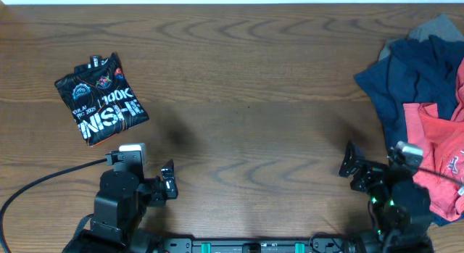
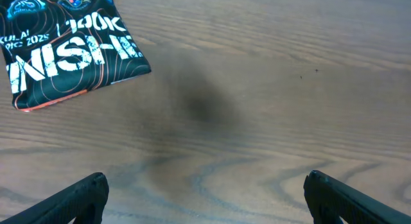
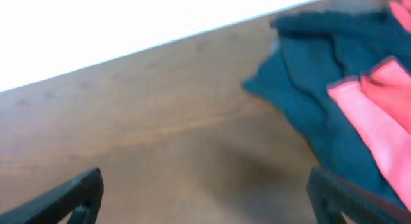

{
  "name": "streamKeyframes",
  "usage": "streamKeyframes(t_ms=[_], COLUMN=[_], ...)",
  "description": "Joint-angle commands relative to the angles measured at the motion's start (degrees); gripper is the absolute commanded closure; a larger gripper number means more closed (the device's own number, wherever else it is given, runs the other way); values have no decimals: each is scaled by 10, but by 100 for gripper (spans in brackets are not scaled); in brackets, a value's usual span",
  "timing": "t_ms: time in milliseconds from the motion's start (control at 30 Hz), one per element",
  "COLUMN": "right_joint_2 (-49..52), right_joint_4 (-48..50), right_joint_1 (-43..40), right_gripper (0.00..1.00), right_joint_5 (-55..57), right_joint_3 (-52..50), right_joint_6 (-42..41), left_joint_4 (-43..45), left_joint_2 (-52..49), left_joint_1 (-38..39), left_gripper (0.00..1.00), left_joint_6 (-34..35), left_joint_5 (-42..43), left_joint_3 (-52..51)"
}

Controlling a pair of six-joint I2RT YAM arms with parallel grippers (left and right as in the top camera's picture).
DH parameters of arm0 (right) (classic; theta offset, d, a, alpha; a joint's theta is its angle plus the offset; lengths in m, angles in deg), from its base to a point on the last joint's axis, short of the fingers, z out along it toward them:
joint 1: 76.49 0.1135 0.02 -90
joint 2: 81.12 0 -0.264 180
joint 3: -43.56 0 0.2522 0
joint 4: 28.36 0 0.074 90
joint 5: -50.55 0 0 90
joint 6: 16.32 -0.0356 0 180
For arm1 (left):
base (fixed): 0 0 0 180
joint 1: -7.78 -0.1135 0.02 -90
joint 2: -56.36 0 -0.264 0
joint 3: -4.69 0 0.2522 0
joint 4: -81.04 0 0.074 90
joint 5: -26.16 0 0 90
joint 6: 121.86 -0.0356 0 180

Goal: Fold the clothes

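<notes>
Looks like the pause between garments: one piece done, namely the black sports jersey (image 1: 101,98) with thin orange contour lines and white "100K FINISHER" lettering, lying as a compact folded rectangle on the brown wood-grain table (image 1: 246,79). Well to the right of that jersey, a loose heap not yet folded: crumpled navy garment (image 1: 409,75), coral-red garment (image 1: 435,148) draped over it, grey one (image 1: 435,27) peeking out behind. Next move probably calls for reaching into that heap, pinching a single layer, likely the coral-red top piece, and dragging it onto the bare wood right of the jersey for spreading flat. Left gripper (image 1: 170,180) high over bare wood, just near-side and right of the jersey, fingers spread wide, grasping nothing. Right gripper (image 1: 353,169) far right of the jersey, just beside the heap, fingers likewise released and empty.
</notes>
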Motion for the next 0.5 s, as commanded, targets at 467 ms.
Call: streamKeyframes(t_ms=[467], right_joint_2=[-112], right_joint_4=[304], right_joint_1=[-38], right_gripper=[1], right_joint_5=[-75], right_joint_3=[-233], right_joint_6=[204], left_joint_4=[-2], left_joint_2=[1], left_joint_1=[1], left_gripper=[2], left_joint_6=[3], left_joint_5=[-7], left_joint_3=[-3])
